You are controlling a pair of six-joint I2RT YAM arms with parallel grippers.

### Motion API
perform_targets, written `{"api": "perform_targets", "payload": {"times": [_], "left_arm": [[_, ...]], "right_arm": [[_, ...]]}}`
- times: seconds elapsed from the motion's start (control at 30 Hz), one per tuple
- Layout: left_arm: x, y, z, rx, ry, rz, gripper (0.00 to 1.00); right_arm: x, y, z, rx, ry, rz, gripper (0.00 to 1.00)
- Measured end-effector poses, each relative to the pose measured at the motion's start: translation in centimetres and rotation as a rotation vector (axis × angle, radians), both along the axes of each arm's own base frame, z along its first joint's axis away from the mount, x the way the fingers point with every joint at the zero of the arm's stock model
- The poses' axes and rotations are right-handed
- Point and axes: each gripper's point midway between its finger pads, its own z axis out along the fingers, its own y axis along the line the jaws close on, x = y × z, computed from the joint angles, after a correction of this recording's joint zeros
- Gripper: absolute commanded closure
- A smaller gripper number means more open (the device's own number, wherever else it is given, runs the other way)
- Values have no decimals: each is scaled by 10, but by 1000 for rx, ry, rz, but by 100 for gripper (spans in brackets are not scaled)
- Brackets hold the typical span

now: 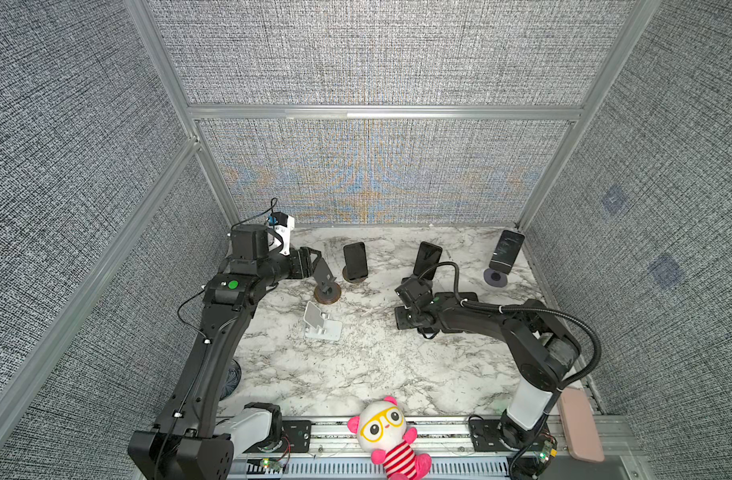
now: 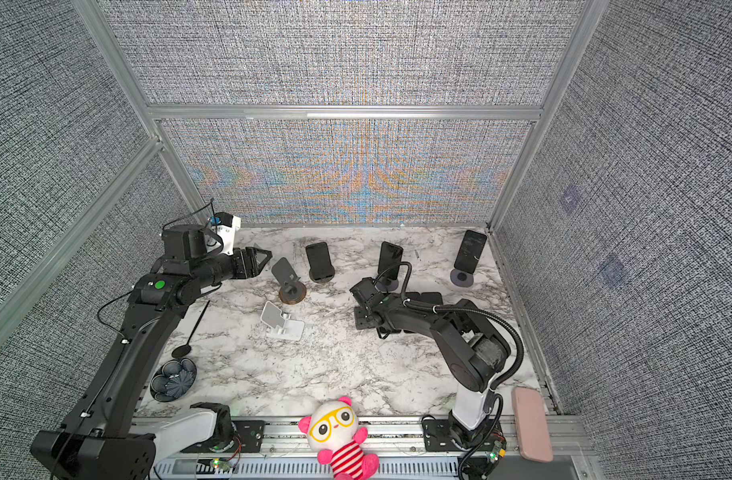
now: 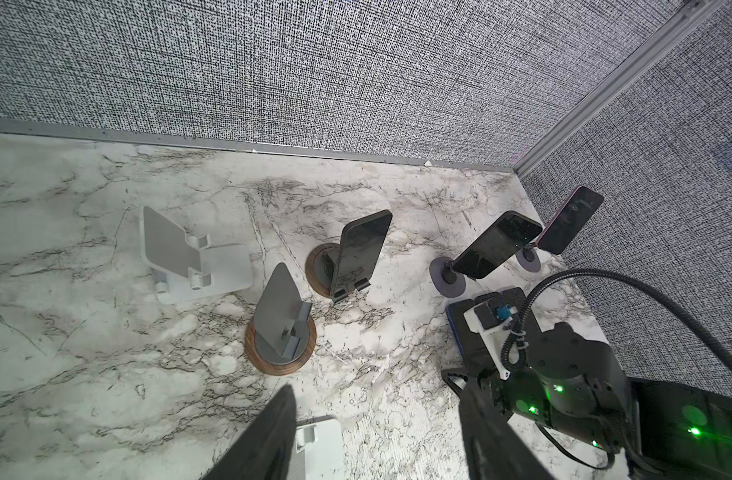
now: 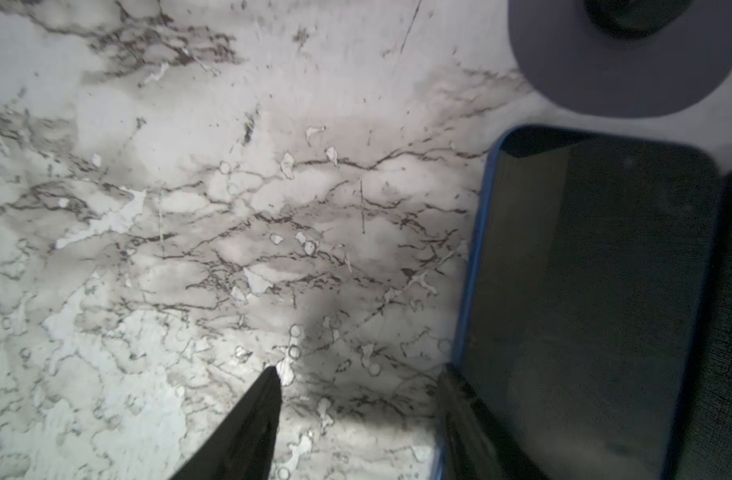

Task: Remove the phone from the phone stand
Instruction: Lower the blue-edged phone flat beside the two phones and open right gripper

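So the blue-edged phone (image 4: 584, 299) is lying flat, screen up, on the table and not on any stand. Just beside its end is the round purple foot (image 4: 605, 62) of a stand, which seems to be the one holding the middle phone (image 1: 427, 257).

The right gripper (image 4: 361, 368) sits low over the table. Its jaws are apart with only bare marble between them. One finger is right at the phone's edge, but it has hold of nothing. The left gripper (image 3: 376, 395) is spread open and empty too, hovering near the empty wood-foot stand (image 1: 326, 286).

My read: the taking-off part looks done for this phone, and what's left is basically backing the arm away. A white stand (image 1: 320, 324) is also empty. Two more phones, the left phone (image 1: 354, 257) and the right phone (image 1: 508, 249), stand on stands along the back, so if those count there's more to do.

The table (image 1: 356, 374) is white marble-look with grey veins, kinda scuffed. Grey woven wall panels (image 1: 376, 54) in metal framing box it in, and a plush toy (image 1: 387, 436) sits at the front rail.
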Motion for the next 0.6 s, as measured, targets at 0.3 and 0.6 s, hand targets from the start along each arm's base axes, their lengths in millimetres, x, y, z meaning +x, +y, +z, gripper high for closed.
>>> {"api": "perform_targets", "payload": {"times": [0.3, 0.6], "left_arm": [[1, 0, 0, -1, -4, 0, 36], [3, -1, -4, 0, 8, -3, 36]], "right_arm": [[8, -4, -2, 11, -23, -39, 41], [7, -11, 7, 19, -34, -52, 39]]}}
